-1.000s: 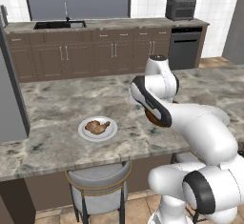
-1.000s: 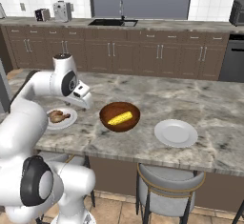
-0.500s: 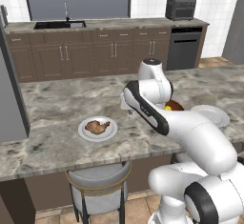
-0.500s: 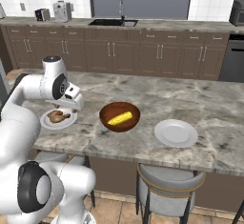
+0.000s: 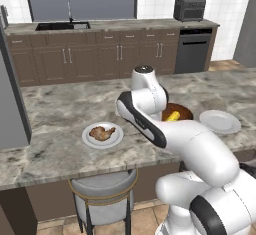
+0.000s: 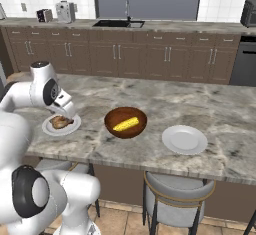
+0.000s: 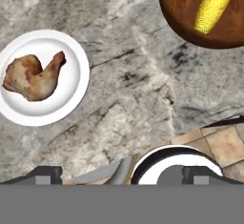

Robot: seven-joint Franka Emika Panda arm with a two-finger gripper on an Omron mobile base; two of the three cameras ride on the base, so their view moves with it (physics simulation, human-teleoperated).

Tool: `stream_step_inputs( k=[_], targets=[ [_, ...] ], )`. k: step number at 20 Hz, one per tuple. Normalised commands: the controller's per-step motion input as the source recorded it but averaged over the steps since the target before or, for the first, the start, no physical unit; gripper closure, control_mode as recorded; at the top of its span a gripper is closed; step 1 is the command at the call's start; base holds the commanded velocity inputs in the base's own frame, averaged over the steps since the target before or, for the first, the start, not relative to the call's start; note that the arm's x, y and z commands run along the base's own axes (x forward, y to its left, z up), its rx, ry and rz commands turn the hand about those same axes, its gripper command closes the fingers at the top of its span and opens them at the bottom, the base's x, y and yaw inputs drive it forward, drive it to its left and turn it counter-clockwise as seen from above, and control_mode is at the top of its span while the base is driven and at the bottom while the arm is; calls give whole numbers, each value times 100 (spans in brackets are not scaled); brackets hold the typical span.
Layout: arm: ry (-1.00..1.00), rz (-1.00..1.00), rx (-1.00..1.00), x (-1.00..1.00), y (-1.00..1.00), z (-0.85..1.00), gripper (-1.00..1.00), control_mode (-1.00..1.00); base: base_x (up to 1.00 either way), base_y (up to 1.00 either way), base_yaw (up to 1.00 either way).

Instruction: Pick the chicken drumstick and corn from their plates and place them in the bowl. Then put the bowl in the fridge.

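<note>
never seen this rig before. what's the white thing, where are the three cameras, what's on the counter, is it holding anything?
The white thing is a robot arm on a base that can drive, in a rendered kitchen. Two pictures come from cameras on the base, behind the arm to its left and right. The third comes from a camera on the hand, looking down along the gripper. On the marble counter sit a plate with the chicken drumstick, a brown bowl with the corn lying inside, and a second plate with nothing on it. Stools stand below the counter edge. The gripper is open and holds nothing; it hangs above the counter near the drumstick's plate.
</note>
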Motion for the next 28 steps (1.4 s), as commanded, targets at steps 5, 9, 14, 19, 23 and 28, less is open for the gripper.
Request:
stream_step_inputs(
  k=[5,9,14,19,23,28],
  targets=[
    [3,-34,5,4,25,-17,-100,-100,0,0,0],
    [9,-28,12,23,12,-17,-100,-100,0,0,0],
    [1,-21,15,16,1,-17,-100,-100,0,0,0],
    [0,-11,13,16,1,-13,-100,-100,0,0,0],
    [0,-6,1,15,10,-20,-100,-100,0,0,0],
    [0,-2,0,17,11,-17,-100,-100,0,0,0]
  ],
)
